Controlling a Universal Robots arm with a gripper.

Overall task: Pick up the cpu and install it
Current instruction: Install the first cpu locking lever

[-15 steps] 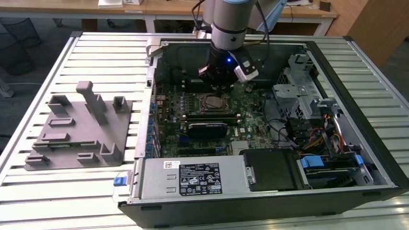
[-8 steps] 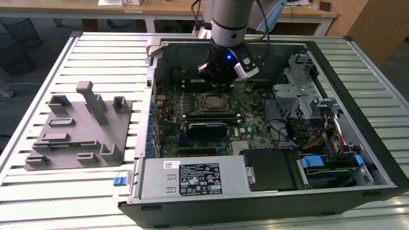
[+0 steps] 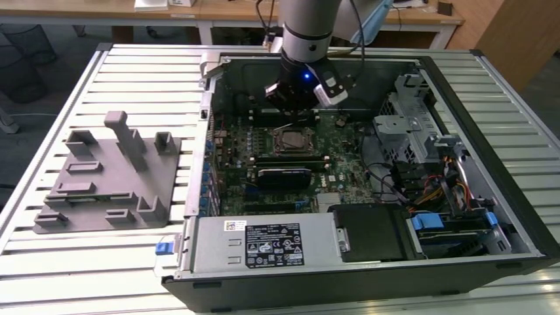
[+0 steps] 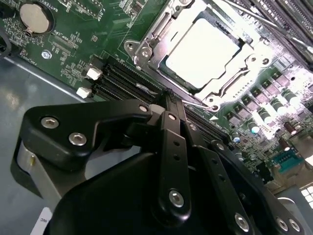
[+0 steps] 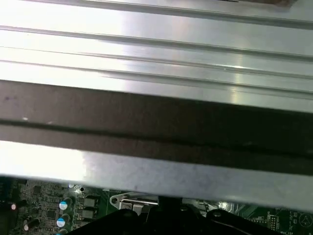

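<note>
The cpu [image 4: 203,51], a pale silver square, lies flat in the motherboard socket [image 3: 289,139], framed by the metal retention bracket [image 4: 146,49]. Inside the open computer case [image 3: 490,164], my gripper [image 3: 293,108] hangs just above the board, a little towards the case's far wall from the socket. In the second wrist view the black linkages meet at the gripper's tip [image 4: 168,98], which looks shut with nothing in it. That tip sits over the memory slots [image 4: 122,81] beside the socket, apart from the cpu.
A grey plastic tray with upright pegs [image 3: 109,177] stands on the slatted table at the exterior view's left. The case also holds a power supply [image 3: 262,243], drive cages [image 3: 411,125] and cables [image 3: 429,190]. The case's metal wall [image 5: 156,161] is close to the wrist.
</note>
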